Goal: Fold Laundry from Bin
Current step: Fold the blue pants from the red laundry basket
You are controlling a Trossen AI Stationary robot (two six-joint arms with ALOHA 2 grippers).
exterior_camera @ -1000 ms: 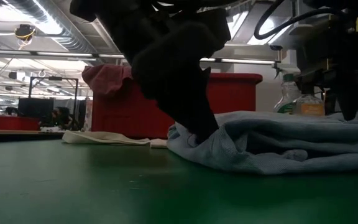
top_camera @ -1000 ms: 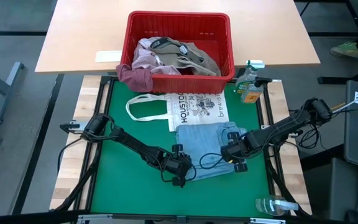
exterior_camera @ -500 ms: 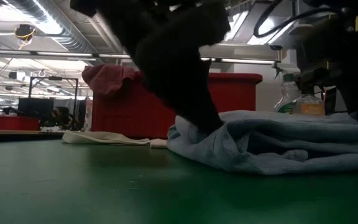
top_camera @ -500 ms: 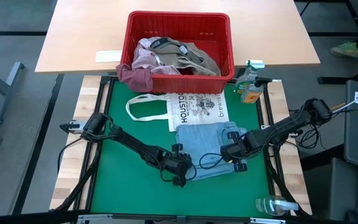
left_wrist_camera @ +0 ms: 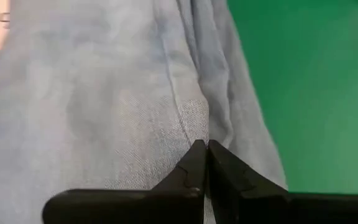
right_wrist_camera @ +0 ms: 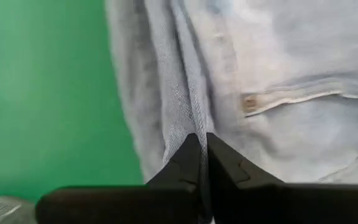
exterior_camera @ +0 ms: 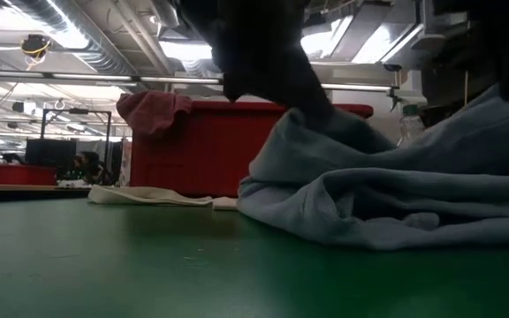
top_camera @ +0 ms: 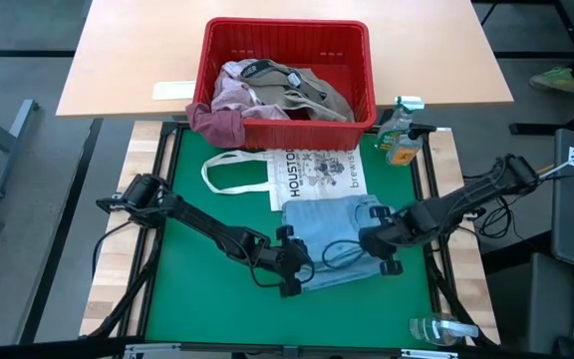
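Observation:
A light blue garment [top_camera: 332, 229] lies on the green mat [top_camera: 217, 289], below the white tote bag [top_camera: 312, 175]. My left gripper [top_camera: 292, 277] is shut on its near left corner. At the garment's near right side my right gripper [top_camera: 380, 247] is shut on it as well. In the low view the cloth [exterior_camera: 387, 194] rises to two peaks under the dark grippers, while its middle and lower folds rest on the mat. The red bin [top_camera: 287, 65] stands at the far edge with more laundry [top_camera: 282, 90] inside; a maroon piece [top_camera: 217, 125] hangs over its rim. My left gripper pinches a raised fold of the blue cloth [left_wrist_camera: 194, 121] between its two shut fingers [left_wrist_camera: 191, 165], slanting down from the table's left. The cloth is drawn up to a peak [exterior_camera: 294, 124] at the fingers and drapes down to the mat. My right gripper pinches a narrow fold at the garment's edge [right_wrist_camera: 188, 115] between its shut fingers [right_wrist_camera: 219, 158], pointing steeply down. A pocket edge with a small brown rivet lies beside the hold. The cloth rises toward the fingers [exterior_camera: 502, 102] and slopes down to the mat.
A spray bottle [top_camera: 399, 135] stands at the mat's far right corner and a clear bottle [top_camera: 436, 329] lies at the near right. The tote bag's handle [top_camera: 229, 175] loops out to the left. The green mat's near left part is bare.
Both grippers have shut on the blue garment's near part and risen. The cloth at the two held places has been pulled up into peaks, while its far part and lower folds have stayed on the mat.

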